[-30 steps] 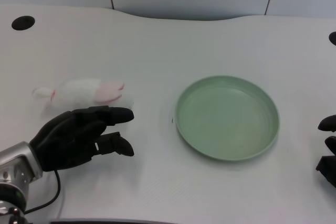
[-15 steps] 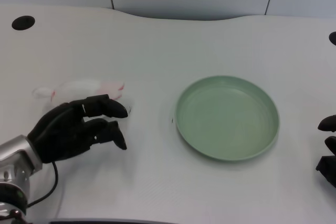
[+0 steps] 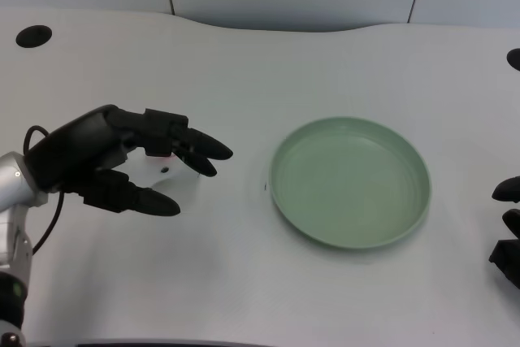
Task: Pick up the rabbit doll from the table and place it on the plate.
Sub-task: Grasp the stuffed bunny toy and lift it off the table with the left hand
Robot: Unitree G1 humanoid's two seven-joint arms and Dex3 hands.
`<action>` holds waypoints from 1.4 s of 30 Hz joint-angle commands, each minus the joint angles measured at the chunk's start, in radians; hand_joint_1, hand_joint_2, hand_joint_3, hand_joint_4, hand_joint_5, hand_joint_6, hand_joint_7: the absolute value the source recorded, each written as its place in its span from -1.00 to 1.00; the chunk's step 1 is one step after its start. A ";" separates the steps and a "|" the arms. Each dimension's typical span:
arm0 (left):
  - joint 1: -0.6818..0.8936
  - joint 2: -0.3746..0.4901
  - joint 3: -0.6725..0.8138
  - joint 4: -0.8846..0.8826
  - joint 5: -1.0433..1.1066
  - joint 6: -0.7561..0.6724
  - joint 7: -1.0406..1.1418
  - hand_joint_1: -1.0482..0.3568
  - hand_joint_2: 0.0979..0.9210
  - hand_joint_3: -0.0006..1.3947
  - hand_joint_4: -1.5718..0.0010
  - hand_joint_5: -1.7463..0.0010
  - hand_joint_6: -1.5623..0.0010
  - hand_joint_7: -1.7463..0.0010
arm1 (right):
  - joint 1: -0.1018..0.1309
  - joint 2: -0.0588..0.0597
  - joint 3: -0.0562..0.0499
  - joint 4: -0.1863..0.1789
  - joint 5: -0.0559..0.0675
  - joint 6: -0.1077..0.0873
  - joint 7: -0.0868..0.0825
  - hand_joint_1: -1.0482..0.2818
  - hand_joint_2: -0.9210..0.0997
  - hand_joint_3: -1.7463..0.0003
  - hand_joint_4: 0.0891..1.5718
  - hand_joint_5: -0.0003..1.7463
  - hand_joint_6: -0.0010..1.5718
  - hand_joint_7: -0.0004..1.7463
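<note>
The rabbit doll lies on the white table at the left. Only a patch of its white plush and a trace of pink show, because my left hand arches over it. The fingers stretch past the doll toward the right and the thumb lies on its near side, still spread apart, with no firm grip to be seen. The pale green plate sits right of centre with nothing in it, a short gap from my fingertips.
My right hand rests at the right edge. Round black holes mark the table's far left and far right. A black cable loops by my left wrist. The table's near edge runs along the bottom.
My left hand has moved up and forward from the near side of the doll to over it, covering most of it. Plate and right hand have not moved.
</note>
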 commanded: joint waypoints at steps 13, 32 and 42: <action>-0.165 0.227 -0.243 0.172 0.963 -0.268 1.219 -0.95 1.00 -0.64 0.87 0.75 0.65 1.00 | 0.003 -0.009 -0.009 0.001 0.009 0.007 0.004 -0.02 -1.00 0.87 0.64 1.00 0.24 1.00; -0.334 0.171 -0.652 0.564 1.151 0.240 1.630 -1.00 1.00 -0.30 0.96 0.96 0.97 0.99 | 0.004 -0.015 -0.014 0.006 0.013 0.002 0.019 -0.01 -1.00 0.84 0.66 1.00 0.29 1.00; -0.295 0.148 -0.576 0.574 0.936 0.215 1.394 -1.00 1.00 -0.26 0.98 0.98 1.00 1.00 | 0.008 -0.015 -0.010 0.000 0.006 -0.018 0.016 -0.03 -1.00 0.80 0.69 1.00 0.32 1.00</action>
